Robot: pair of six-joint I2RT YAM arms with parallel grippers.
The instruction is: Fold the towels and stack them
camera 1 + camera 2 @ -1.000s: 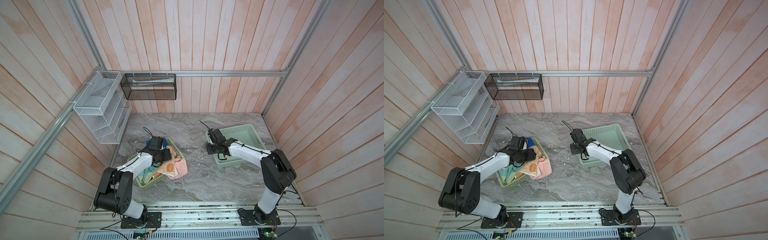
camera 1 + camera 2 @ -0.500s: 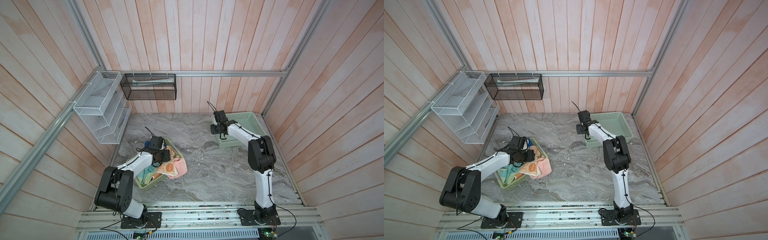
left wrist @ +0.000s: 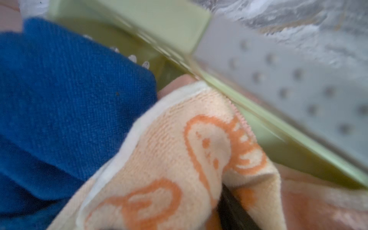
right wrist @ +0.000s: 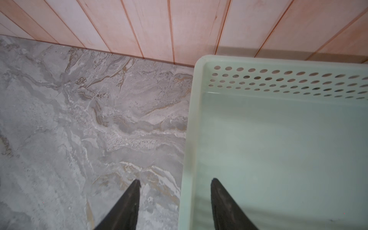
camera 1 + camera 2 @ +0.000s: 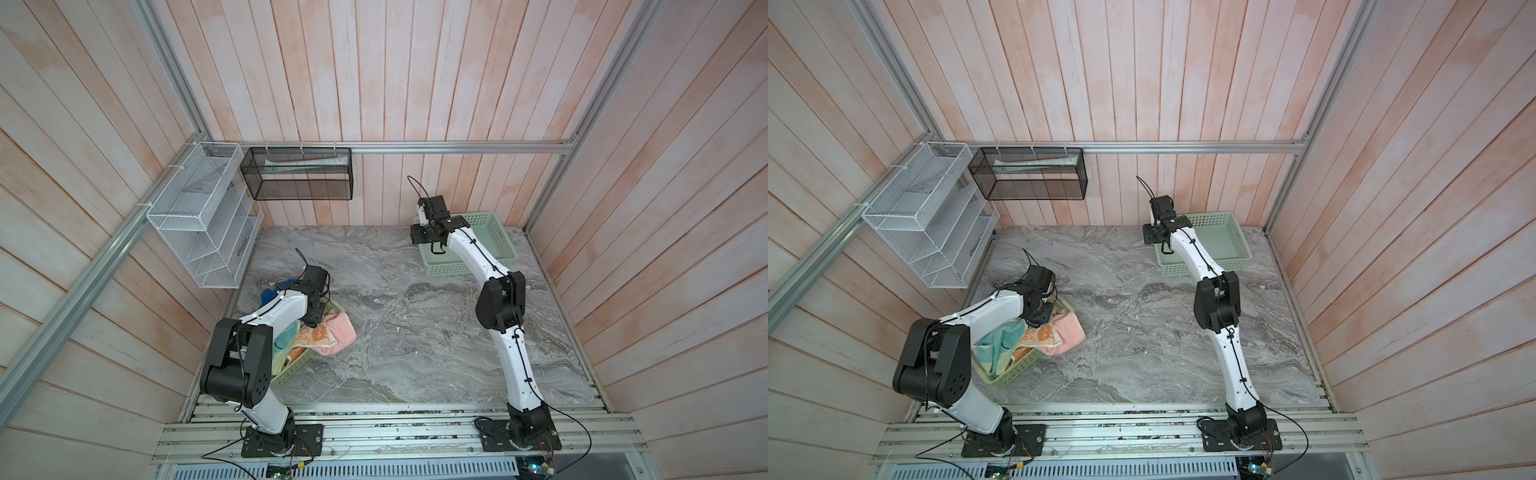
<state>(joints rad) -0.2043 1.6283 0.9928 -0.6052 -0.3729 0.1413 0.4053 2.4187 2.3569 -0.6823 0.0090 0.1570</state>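
At the lower left of a top view, a pale green perforated plastic basket (image 5: 291, 369) is seen on the grey marbled tabletop (image 5: 415, 332), and four small terry towels are heaped in it, all crumpled. The plain pink towel (image 5: 340, 332) is draped over the basket's right rim and onto the tabletop, and the orange towel printed with cream bunnies and carrots (image 5: 319, 337) is laid partly on it. The teal-and-cream patterned towel (image 5: 994, 338) is bunched further left inside the basket, partly hidden by the arm. The plain royal blue towel (image 5: 271, 293) is seen at the basket's upper end.

The left gripper (image 5: 316, 319) is seen low over the heap, where the orange and pink towels meet. In the blurred left wrist view, a raised fold of the orange towel is shown at lower centre, with the blue towel at the left. A dark shape is glimpsed under the fold. Whether the jaws are closed on cloth cannot be told.

At the upper right of both top views, a second pale green perforated basket (image 5: 496, 232) is set near the wooden back wall (image 5: 415, 83). The right gripper (image 4: 175, 180) is held above its left rim. Its two dark fingers (image 4: 127, 205) are spread apart, one over the tabletop and one over the basket's floor, and nothing is gripped between them.
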